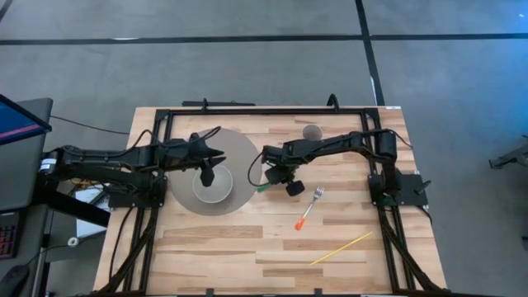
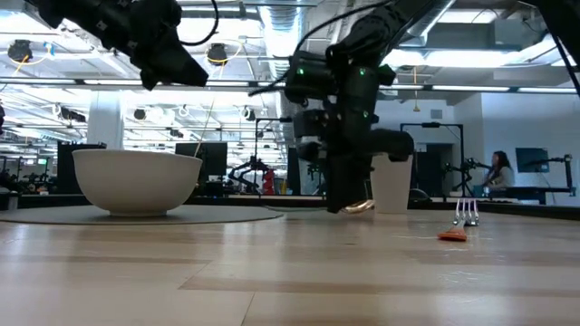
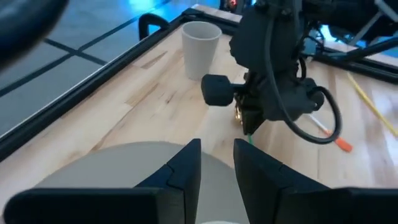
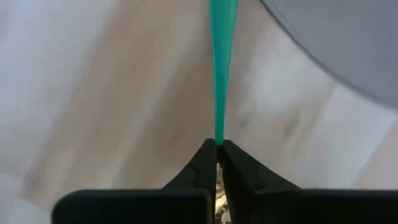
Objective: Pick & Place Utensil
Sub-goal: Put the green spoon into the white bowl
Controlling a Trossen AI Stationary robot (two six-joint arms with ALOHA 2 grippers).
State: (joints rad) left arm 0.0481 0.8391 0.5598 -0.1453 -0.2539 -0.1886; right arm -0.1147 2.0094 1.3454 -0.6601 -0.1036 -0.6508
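A green-handled utensil [image 1: 264,188] is in my right gripper [image 1: 276,175], just right of the round grey mat [image 1: 239,148]. In the right wrist view its green handle [image 4: 220,68] runs away from the shut fingers. A metal end [image 2: 362,206] shows beside that gripper [image 2: 347,205] close to the table top. A white bowl [image 1: 213,187] sits on the mat. My left gripper [image 1: 206,169] hovers open above the bowl, fingers [image 3: 186,169] a small way apart, holding nothing. A fork with an orange handle [image 1: 308,210] lies on the wood to the right. My right gripper pinches the utensil's green handle [image 4: 218,138] between its two fingertips. The fingers come from above, pointing down, and lie across the handle. The handle's free end [image 1: 259,190] sticks out toward the mat. Whether the utensil rests on the table or hangs just above it, I cannot tell.
A white paper cup [image 1: 312,132] stands near the far edge, behind the right gripper. A thin yellow stick [image 1: 341,247] lies near the right front of the table. A black frame [image 1: 247,110] rims the far side. Bare wood lies along the near edge.
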